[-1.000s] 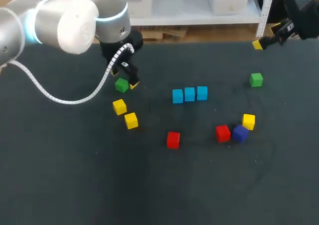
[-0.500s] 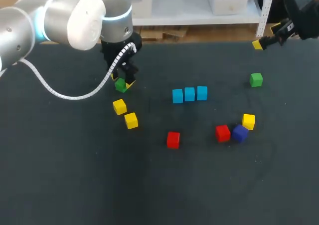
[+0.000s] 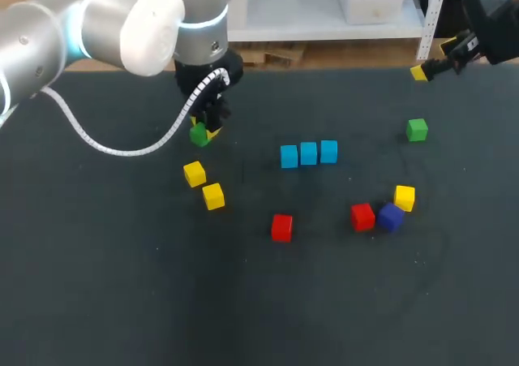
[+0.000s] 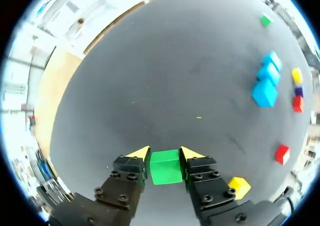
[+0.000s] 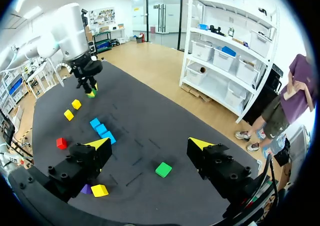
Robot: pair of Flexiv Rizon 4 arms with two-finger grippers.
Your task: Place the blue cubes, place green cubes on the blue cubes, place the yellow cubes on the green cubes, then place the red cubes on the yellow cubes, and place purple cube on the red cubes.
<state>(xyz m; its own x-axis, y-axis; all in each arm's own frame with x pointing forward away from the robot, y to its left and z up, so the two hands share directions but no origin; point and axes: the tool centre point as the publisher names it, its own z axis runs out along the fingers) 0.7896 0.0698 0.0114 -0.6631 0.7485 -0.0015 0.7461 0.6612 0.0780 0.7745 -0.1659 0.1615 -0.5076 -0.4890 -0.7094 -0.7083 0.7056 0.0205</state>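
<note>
Toward the far left of the table (image 3: 122, 301), our left gripper (image 4: 165, 154) pinches 1 green cube (image 4: 165, 168) between its 2 fingers. We cannot tell if the cube is resting on the table or just off it. Our right gripper (image 5: 150, 145) hangs spread and empty near the far right edge. Risk: the 3 blue cubes (image 3: 308, 152) touch in a row, so a skewed set-down could nudge them apart or let the green cube topple.
</note>
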